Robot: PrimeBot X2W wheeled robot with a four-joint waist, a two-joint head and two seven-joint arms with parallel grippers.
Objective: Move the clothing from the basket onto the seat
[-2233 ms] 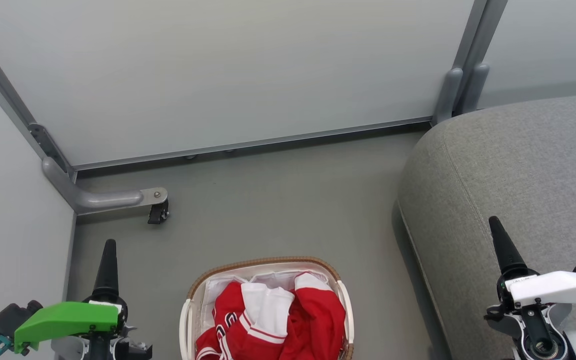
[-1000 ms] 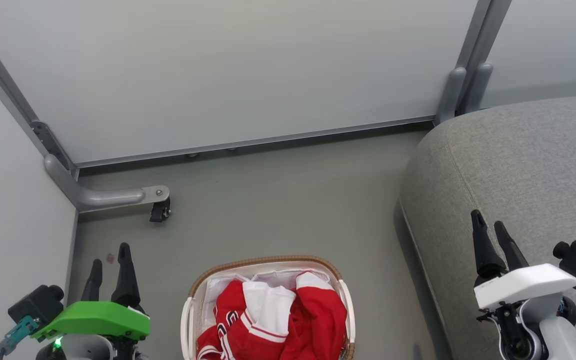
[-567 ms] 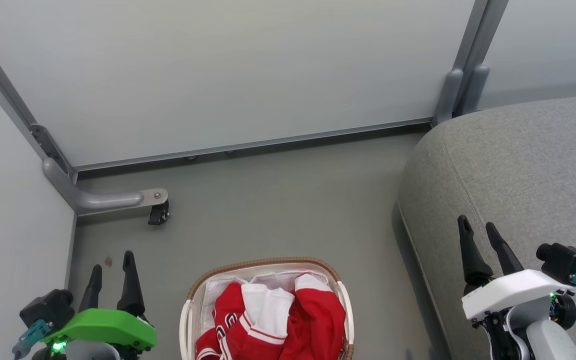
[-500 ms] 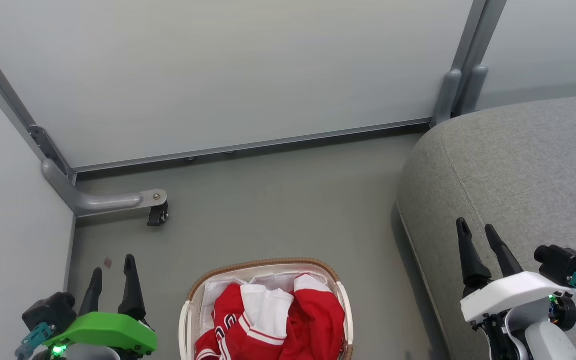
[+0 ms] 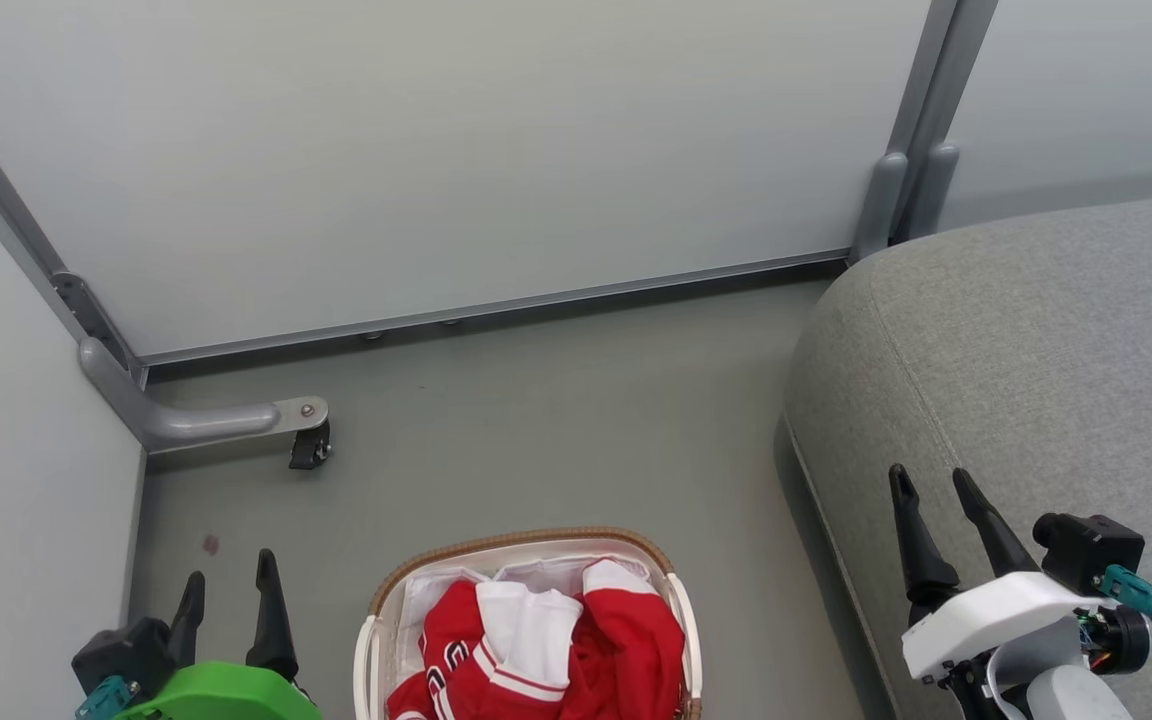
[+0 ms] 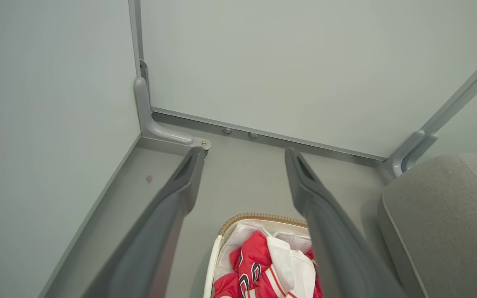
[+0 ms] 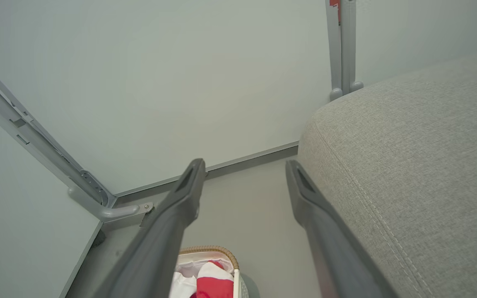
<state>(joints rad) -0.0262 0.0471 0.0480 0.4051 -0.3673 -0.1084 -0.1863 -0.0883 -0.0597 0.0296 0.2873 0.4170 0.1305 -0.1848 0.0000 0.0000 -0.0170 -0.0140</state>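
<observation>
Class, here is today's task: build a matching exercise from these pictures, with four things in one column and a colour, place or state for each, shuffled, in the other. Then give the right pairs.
Column one
1. clothing
2. basket
3. seat
4. left gripper

Column two
A. on the floor, brown woven rim
B. open, holding nothing
C. red and white, crumpled
D. light grey, on the robot's right

Pairs: 1-C, 2-A, 3-D, 4-B

A: Where is the clothing (image 5: 548, 652)?
B: Crumpled in the white, brown-rimmed laundry basket (image 5: 534, 538), near centre on the floor: red, white panels, striped trim.
A: And the sofa (image 5: 1036, 350)?
B: Light grey, rounded corner, right of the basket, not touching.
</observation>
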